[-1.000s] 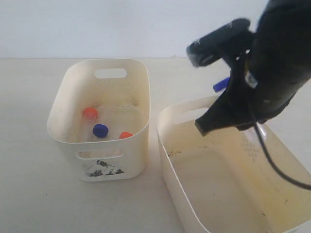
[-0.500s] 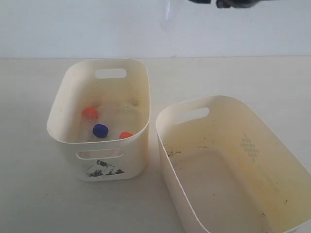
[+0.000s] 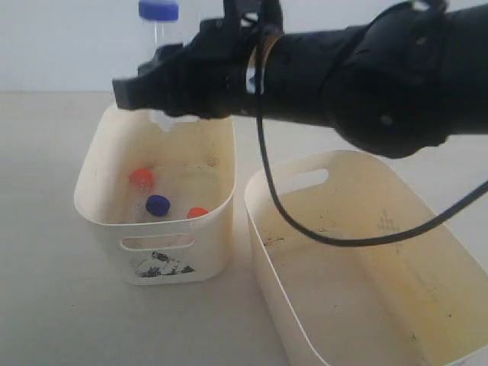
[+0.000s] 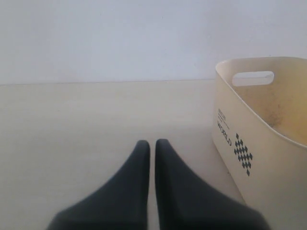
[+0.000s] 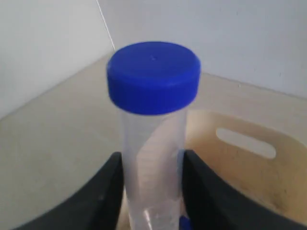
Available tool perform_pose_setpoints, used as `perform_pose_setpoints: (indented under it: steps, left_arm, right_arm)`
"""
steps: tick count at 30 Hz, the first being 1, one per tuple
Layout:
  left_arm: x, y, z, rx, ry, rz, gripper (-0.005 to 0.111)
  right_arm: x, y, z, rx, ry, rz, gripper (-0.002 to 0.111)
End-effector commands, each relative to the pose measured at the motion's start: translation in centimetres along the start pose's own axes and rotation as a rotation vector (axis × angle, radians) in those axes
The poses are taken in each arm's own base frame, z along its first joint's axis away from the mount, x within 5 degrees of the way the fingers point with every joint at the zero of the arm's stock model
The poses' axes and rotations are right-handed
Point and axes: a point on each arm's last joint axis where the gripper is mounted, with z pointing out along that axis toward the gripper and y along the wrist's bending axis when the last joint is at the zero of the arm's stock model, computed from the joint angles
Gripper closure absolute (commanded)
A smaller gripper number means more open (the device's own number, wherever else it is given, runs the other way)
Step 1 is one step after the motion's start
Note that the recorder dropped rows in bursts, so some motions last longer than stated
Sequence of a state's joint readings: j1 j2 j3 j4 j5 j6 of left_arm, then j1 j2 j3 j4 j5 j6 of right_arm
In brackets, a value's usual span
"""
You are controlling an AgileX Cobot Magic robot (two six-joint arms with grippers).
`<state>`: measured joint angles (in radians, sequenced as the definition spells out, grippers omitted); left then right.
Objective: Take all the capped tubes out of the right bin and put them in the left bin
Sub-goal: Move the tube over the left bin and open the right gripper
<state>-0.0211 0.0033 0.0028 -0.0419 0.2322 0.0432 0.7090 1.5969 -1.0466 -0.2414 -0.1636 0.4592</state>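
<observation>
Transfer seemed at its last step: the right end effector (image 5: 152, 165) gripped the blue-capped tube (image 3: 158, 23) upright above the left bin (image 3: 213, 236); the next move probably called for lowering it and opening.

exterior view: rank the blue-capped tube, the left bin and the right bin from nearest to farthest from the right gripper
1. blue-capped tube: clamped in the right gripper, sticking up out of it at the top left.
2. left bin: just below the gripper, on the left of the view.
3. right bin: lower right, farthest from the gripper's tip, though the arm passes above it.
</observation>
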Motion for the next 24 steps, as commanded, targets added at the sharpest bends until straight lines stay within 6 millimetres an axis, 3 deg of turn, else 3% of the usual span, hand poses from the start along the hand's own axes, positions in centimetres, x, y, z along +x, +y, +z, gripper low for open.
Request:
perform_pose_setpoints:
  steps: [1,2,3,5,6,10,16,24]
  left_arm:
    - [-0.2,0.0,0.0,-0.002,-0.011,-0.007,0.102]
    - [-0.2,0.0,0.0,-0.002,-0.011,-0.007,0.102]
    - [-0.2,0.0,0.0,-0.002,-0.011,-0.007,0.102]
    - [-0.2,0.0,0.0,-0.002,-0.011,-0.007,0.102]
    - [-0.2,0.0,0.0,-0.002,-0.011,-0.007,0.102]
    - [-0.2,0.0,0.0,-0.002,-0.011,-0.007,0.102]
    - [-0.2,0.0,0.0,-0.002,-0.011,-0.007,0.102]
    - [-0.2,0.0,0.0,-0.002,-0.011,-0.007,0.102]
  right_arm:
    - [1.0,-0.3,1.2,-0.005,0.011,-0.010,0.040]
    - [0.9,-0.3,1.0,-0.002,0.011,-0.005,0.047]
    - [0.6,-0.2,0.7,0.003,0.010,0.002,0.060]
    - [-0.5,0.0,-0.6,0.012,-0.002,0.020,0.099]
    - [-1.3,0.1,-1.4,0.010,-0.021,0.019,0.107]
    - [-4.1,0.9,-4.6,-0.010,-0.119,-0.016,0.098]
    - [-6.4,1.6,-7.6,-0.038,-0.227,-0.016,0.099]
    - [-6.9,1.7,-8.4,-0.044,-0.253,-0.017,0.099]
